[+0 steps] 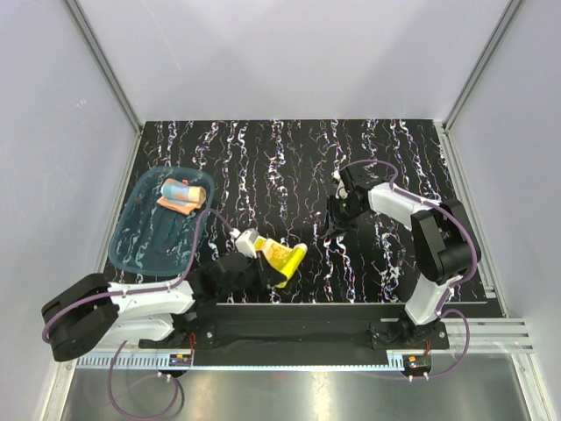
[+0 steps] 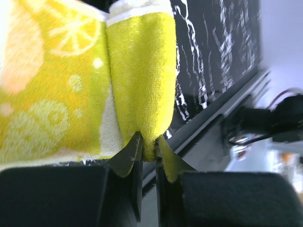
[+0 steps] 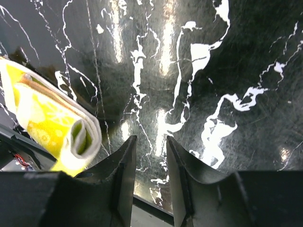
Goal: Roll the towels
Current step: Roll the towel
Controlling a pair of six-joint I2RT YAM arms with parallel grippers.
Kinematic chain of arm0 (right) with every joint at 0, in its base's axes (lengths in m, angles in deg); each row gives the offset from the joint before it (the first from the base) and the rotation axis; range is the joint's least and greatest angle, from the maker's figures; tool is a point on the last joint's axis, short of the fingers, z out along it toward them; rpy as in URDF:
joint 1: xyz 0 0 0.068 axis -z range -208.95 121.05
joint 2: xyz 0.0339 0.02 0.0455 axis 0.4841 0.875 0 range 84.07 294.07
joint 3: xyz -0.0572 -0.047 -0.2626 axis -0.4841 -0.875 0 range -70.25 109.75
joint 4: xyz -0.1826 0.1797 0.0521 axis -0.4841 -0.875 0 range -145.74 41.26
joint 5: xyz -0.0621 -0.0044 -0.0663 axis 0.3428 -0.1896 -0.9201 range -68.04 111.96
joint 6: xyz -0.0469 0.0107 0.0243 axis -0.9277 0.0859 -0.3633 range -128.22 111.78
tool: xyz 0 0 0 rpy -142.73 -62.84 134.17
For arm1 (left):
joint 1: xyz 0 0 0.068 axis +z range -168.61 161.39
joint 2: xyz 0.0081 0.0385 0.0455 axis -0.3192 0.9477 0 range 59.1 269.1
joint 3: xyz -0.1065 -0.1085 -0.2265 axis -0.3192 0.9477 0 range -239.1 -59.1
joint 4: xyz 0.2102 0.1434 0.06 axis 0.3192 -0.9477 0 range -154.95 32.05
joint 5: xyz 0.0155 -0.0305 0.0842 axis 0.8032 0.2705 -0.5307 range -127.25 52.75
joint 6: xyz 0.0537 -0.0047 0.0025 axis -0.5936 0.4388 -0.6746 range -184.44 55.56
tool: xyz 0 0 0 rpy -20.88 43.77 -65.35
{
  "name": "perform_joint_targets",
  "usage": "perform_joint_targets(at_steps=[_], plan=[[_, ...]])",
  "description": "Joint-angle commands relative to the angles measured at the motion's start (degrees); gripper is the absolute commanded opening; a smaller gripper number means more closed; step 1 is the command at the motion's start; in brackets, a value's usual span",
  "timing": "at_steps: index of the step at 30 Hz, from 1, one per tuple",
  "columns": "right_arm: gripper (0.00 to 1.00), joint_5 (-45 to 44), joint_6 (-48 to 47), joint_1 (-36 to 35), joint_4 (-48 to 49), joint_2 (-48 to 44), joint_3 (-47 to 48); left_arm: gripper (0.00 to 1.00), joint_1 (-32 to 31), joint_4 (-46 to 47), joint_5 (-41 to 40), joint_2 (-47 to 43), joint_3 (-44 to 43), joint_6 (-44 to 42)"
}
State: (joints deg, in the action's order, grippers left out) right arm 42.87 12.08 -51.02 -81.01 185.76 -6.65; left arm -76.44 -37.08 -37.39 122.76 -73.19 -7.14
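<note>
The yellow towel (image 1: 286, 256) is only partly rolled at the near middle of the table. My left gripper (image 1: 275, 273) is shut on its near end. In the left wrist view both fingers pinch the yellow roll's (image 2: 139, 75) lower tip at my left gripper (image 2: 149, 147). The orange-pink towel (image 1: 182, 195) lies rolled in the far end of the teal tray (image 1: 140, 250). My right gripper (image 1: 333, 225) hovers to the right of the yellow roll. It stands open, (image 3: 150, 142), over bare marble, with the roll's open end (image 3: 57, 125) to its left.
The black marble-patterned tabletop (image 1: 386, 167) runs to white walls at the back and both sides. A black rail (image 1: 298, 329) with the arm bases edges the near side. The tray sits at the left.
</note>
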Motion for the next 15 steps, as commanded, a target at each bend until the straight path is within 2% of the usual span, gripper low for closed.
perform_joint_targets(at_steps=[1, 5, 9, 11, 13, 15], plan=[[0.39, 0.27, 0.8, 0.35, -0.69, -3.07, -0.75, 0.0, 2.27, 6.29, 0.84, -3.71, 4.4, 11.68], [0.4, 2.29, 1.59, 0.35, 0.02, -4.74, -1.98, 0.0, 3.94, 6.65, 1.46, -5.91, 7.23, 18.19], [0.44, 5.8, 2.38, 0.27, 1.59, -6.32, -3.99, 0.0, 4.21, 1.48, -0.64, -9.07, 8.9, 25.39], [0.47, 9.93, 3.0, 0.09, 2.91, -7.55, -5.23, 0.0, 4.38, -2.12, -1.61, -9.6, 8.12, 26.19], [0.51, 16.4, 4.04, -0.61, 7.73, -8.78, -8.21, 0.0, 4.82, -6.08, -2.4, -9.69, 7.76, 26.9], [0.56, 19.07, 5.45, -1.92, 12.81, -10.45, -10.93, 0.0, 5.17, -7.85, -3.45, -9.87, 8.72, 28.65]])
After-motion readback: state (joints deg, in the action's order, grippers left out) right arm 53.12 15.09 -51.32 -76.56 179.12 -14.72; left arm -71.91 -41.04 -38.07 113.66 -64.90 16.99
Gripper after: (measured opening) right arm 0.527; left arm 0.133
